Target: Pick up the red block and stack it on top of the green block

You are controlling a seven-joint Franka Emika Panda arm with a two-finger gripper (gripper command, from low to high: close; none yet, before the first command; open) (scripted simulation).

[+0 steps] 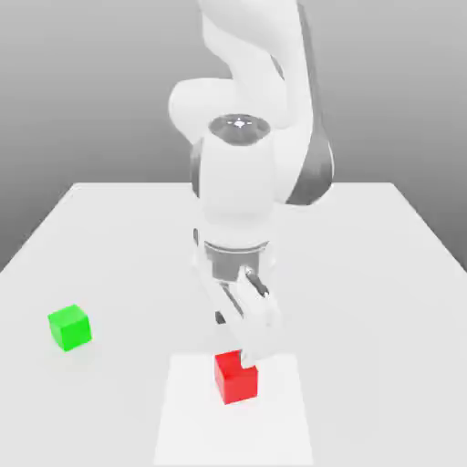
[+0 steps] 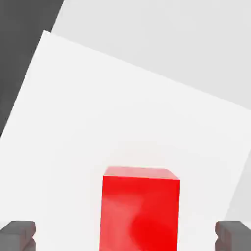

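The red block rests on a white patch near the table's front, and the green block stands apart from it toward the exterior view's left. My gripper hangs straight down just over the red block, open. In the hand view the red block sits between the two dark fingertips, with a wide gap on each side. Nothing is held.
A brighter white rectangle lies on the light grey table under the red block. The arm's white body rises behind the gripper. Open tabletop stretches between the two blocks.
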